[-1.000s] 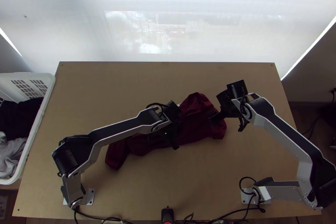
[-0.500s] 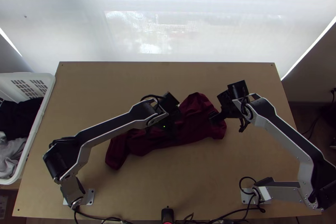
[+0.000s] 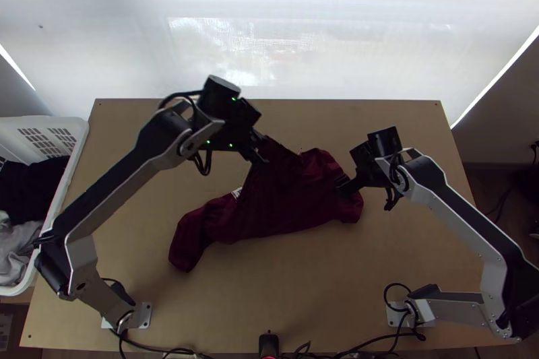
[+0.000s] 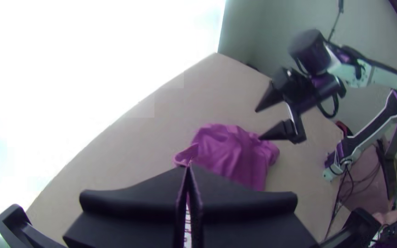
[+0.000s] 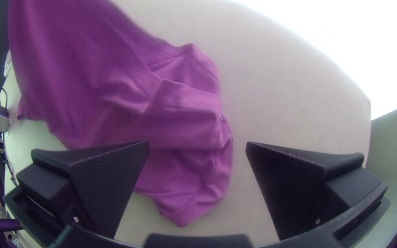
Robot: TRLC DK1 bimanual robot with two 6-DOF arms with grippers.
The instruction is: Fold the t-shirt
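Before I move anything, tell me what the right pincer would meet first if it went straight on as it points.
Most likely the shirt, close to its edge: cloth lies between the open right pincer's tips, with table just beyond that edge. How much gap remains is unclear.

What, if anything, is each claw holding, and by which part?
The left claw holds the t-shirt by a raised peak; which garment part cannot be told. The open right claw holds nothing.

One t-shirt, two claws, two arms, one basket, one table.
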